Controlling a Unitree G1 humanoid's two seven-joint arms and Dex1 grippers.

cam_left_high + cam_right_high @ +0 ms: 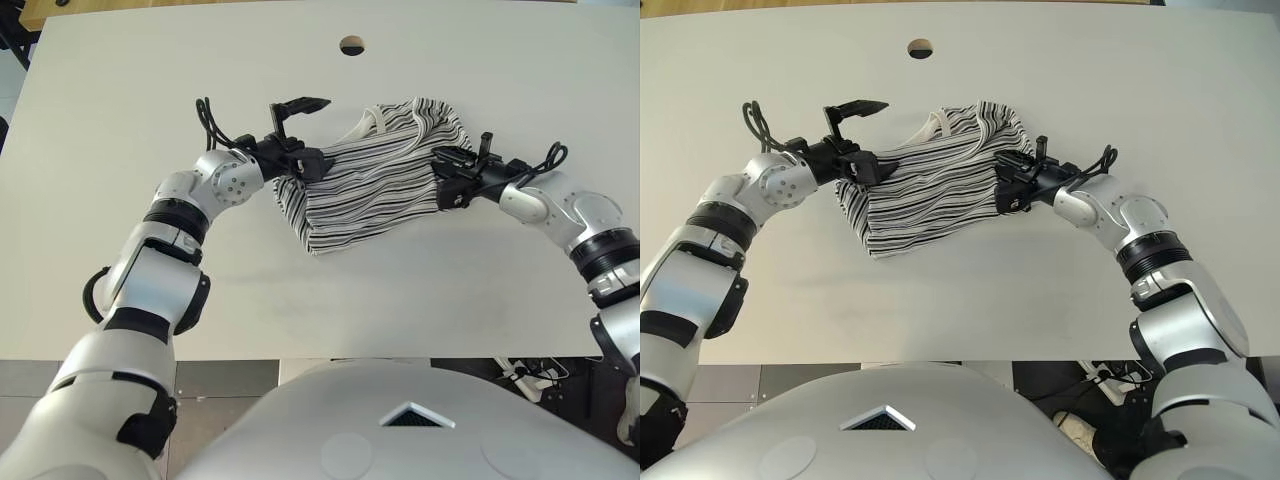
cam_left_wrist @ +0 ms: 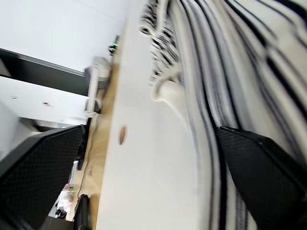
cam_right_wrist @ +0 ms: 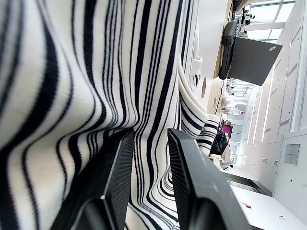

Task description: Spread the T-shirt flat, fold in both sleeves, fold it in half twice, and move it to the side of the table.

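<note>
Bunched T-shirt on table: R gripper pinches one edge, L gripper spread wide at the other; best close L, then draw apart evenly.

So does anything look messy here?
Yes. The striped T-shirt lies bunched and wrinkled in a heap on the table, not spread flat. The right gripper pinches one edge.

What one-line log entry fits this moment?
shirt: bunched on table | left gripper: open at its edge | right gripper: shut on shirt
</note>
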